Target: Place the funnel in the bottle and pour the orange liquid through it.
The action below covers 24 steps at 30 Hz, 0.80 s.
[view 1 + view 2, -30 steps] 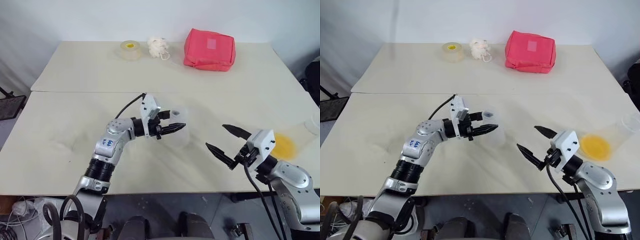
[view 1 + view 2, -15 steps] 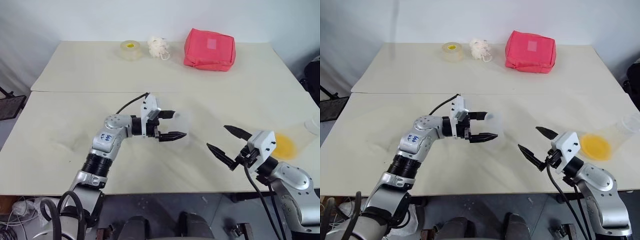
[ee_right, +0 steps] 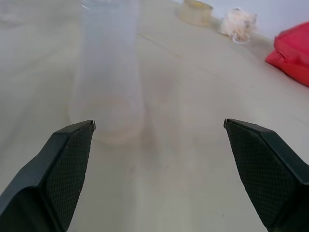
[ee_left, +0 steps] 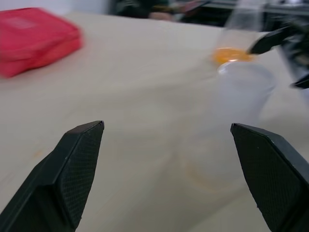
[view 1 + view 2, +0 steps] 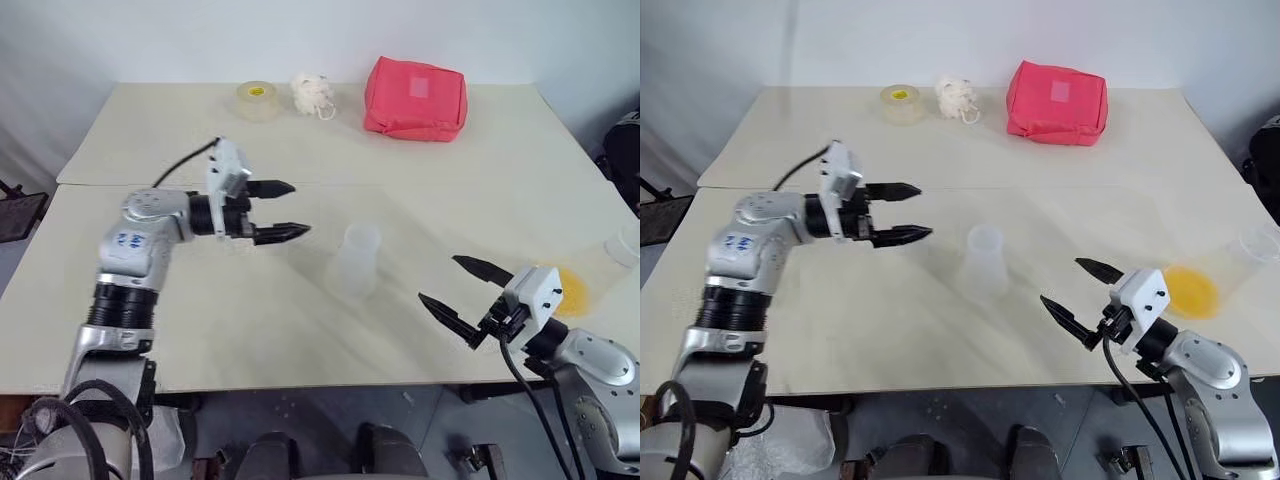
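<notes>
On the cream table (image 5: 200, 330), the left gripper (image 5: 282, 211) was seen with its two black fingers spread wide and holding nothing, pointed level toward the one translucent bottle (image 5: 356, 261). The bottle stood upright to the gripper's right and apart from it, long axis vertical, mouth up. Further right, the right gripper (image 5: 462, 293), likewise wide open and empty, was aimed back at the bottle. One patch of orange liquid (image 5: 1191, 292) was visible in a clear plastic container standing near the table's right edge, beyond that gripper.
</notes>
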{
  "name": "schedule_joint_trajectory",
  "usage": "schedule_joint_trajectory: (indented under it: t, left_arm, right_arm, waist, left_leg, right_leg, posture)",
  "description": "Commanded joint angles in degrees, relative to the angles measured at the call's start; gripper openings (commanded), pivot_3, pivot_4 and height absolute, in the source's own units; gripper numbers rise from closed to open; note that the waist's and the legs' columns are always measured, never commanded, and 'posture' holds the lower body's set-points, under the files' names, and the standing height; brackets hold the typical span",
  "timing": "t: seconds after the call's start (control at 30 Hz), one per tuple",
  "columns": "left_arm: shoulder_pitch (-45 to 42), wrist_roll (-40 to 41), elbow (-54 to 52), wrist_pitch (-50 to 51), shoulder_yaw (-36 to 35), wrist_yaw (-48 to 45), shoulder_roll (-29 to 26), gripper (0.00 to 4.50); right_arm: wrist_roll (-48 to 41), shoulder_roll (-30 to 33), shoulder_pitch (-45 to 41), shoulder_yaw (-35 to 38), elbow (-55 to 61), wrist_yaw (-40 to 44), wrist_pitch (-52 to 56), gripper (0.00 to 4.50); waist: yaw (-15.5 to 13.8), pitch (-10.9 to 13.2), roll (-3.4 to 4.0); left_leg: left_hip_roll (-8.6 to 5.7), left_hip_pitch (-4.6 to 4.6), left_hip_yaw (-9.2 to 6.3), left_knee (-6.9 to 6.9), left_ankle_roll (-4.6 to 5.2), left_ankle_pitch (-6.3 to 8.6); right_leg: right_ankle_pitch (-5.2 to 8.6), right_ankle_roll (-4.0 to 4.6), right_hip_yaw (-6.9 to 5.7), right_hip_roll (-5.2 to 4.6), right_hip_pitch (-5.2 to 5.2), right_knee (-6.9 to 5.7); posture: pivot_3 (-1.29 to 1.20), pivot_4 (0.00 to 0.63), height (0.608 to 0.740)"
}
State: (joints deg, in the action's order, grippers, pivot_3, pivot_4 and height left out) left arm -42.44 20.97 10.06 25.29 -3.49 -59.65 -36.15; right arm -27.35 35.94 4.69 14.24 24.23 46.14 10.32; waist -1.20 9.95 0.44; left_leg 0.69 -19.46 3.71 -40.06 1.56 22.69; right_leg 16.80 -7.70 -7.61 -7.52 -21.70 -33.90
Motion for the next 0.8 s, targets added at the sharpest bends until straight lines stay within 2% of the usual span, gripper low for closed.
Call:
schedule_joint_trajectory:
  t: [0.03, 0.2, 0.3, 0.57, 0.7, 0.8]
  left_arm:
    - [8.3, 1.7, -10.3, 2.6, -7.8, 6.2, -2.7, 4.48]
    - [25.0, 1.7, -23.7, 4.5, -20.3, 16.2, -3.1, 4.48]
    - [34.5, 0.1, -30.0, 5.1, -26.4, 20.9, -2.8, 4.48]
    - [55.0, -2.3, -43.4, 8.9, -39.1, 30.7, 2.1, 4.48]
    - [61.3, -3.5, -47.0, 10.0, -42.6, 33.5, 4.0, 4.48]
    - [61.8, -5.5, -46.3, 9.1, -40.5, 35.3, 3.7, 4.48]
  right_arm:
    - [-3.9, 2.0, -1.2, 1.0, -0.5, 5.1, -0.2, 4.5]
    - [-8.4, 4.3, -5.8, -0.7, -4.3, 13.9, 0.6, 4.5]
    - [-8.0, 5.4, -9.2, -2.8, -8.1, 18.6, 0.5, 4.5]
    - [-5.2, 2.3, -19.2, -8.9, -17.4, 23.2, -1.1, 4.5]
    - [-4.2, 0.8, -22.5, -10.8, -20.3, 24.2, -1.6, 4.5]
    - [-3.7, 0.5, -23.6, -11.4, -21.4, 24.6, -1.9, 4.5]
  waist:
    - [0.1, 0.0, 0.02]
    - [0.0, 0.1, -0.07]
    - [-0.2, 0.1, -0.08]
    - [0.0, 0.2, -0.02]
    - [0.0, 0.2, 0.02]
    - [-0.4, 0.2, 0.05]
  left_leg:
    - [0.04, 0.0, 0.0, 0.01, 0.0, 0.0]
    - [0.17, 0.0, -0.05, -0.04, 0.01, 0.01]
    - [0.19, 0.02, -0.12, -0.07, 0.01, 0.01]
    - [0.19, 0.05, -0.16, -0.05, 0.0, 0.01]
    - [0.22, 0.05, -0.15, -0.02, -0.02, 0.03]
    - [0.18, 0.04, -0.21, -0.04, -0.01, 0.02]
  right_leg:
    - [0.0, 0.0, 0.01, 0.0, 0.0, 0.01]
    - [0.0, 0.0, 0.06, -0.1, 0.02, 0.0]
    - [0.0, 0.0, 0.05, -0.12, 0.08, 0.0]
    - [0.01, 0.02, 0.06, -0.2, 0.12, 0.01]
    - [0.02, 0.04, 0.06, -0.19, 0.1, 0.04]
    - [0.04, 0.07, 0.05, -0.23, 0.12, 0.01]
  posture:
    - [0.0, 0.15, 0.74]
    - [0.0, 0.15, 0.74]
    - [0.0, 0.15, 0.74]
    - [0.0, 0.15, 0.74]
    - [0.0, 0.15, 0.74]
    - [0.0, 0.15, 0.74]
